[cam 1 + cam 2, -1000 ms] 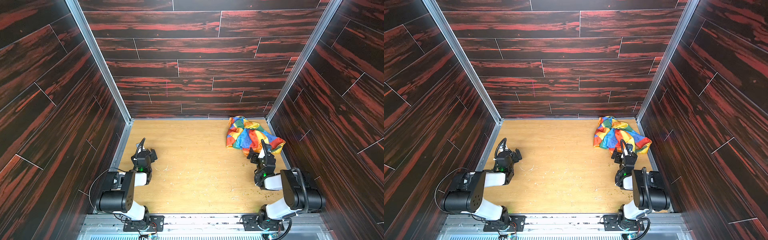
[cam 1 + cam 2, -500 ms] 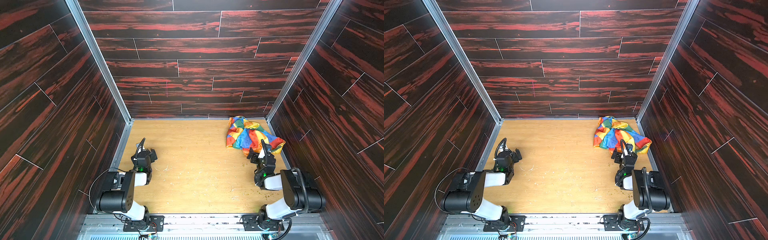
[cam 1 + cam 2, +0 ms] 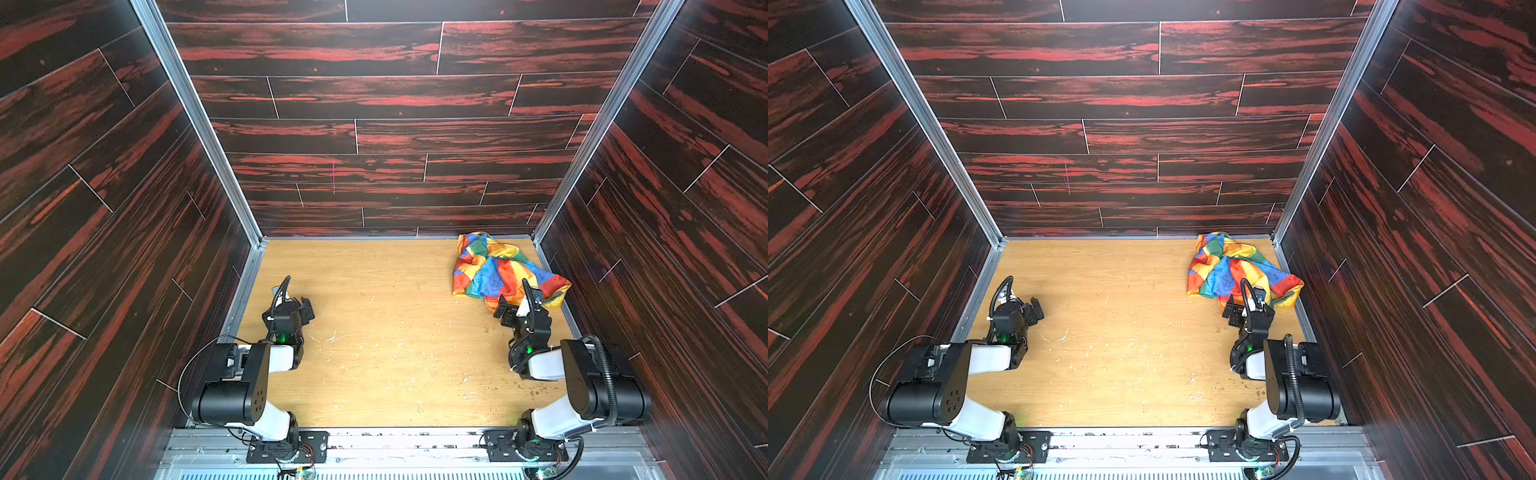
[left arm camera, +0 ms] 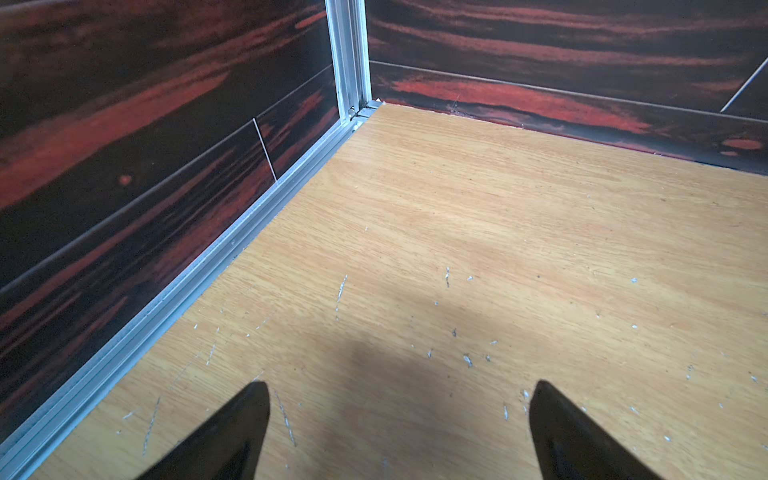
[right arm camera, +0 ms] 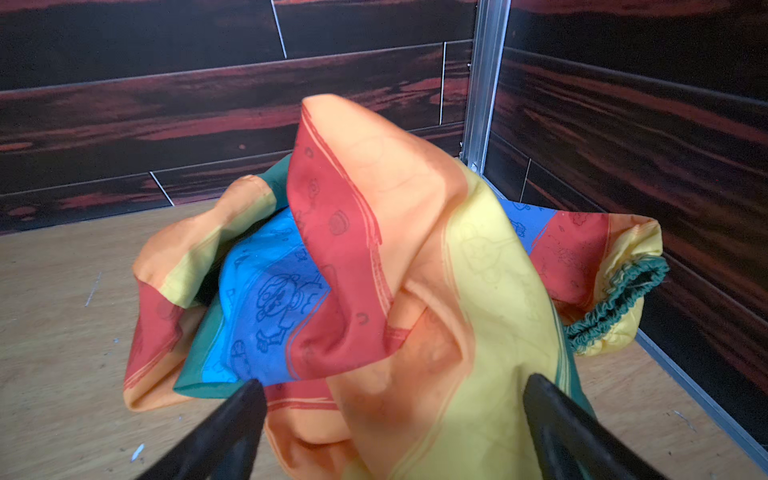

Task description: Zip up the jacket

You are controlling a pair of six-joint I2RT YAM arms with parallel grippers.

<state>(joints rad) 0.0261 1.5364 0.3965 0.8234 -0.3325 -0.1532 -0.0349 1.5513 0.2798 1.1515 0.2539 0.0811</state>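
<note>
You had the jacket (image 3: 494, 270) lying in a crumpled heap at about 1 o'clock on the desk (image 3: 382, 340), if 12 o'clock is the far wall. It sat almost in the corner, close to the side wall at 3 o'clock. Its red, orange, yellow, green and blue patches were folded over each other. One sleeve with a stretchy green cuff (image 5: 615, 303) poked out toward that side wall. You could not see the zipper anywhere, so I think it was hidden inside the folds.

Your right fingers (image 5: 224, 428) were spread wide and held nothing. They sat at about 3 o'clock, right at the near edge of the heap, pointing into it. I could not tell if they touched the cloth. They looked placed that way to grab a fold.

Your left fingers (image 4: 232, 432) were spread wide too, with nothing in them. They waited at about 8 o'clock over bare desk, well apart from the jacket, because nothing lay on that side to hold.

The zipping was not yet begun. I think the jacket first needed pulling toward the middle and spreading flat, since the corner left little room for two arms.
</note>
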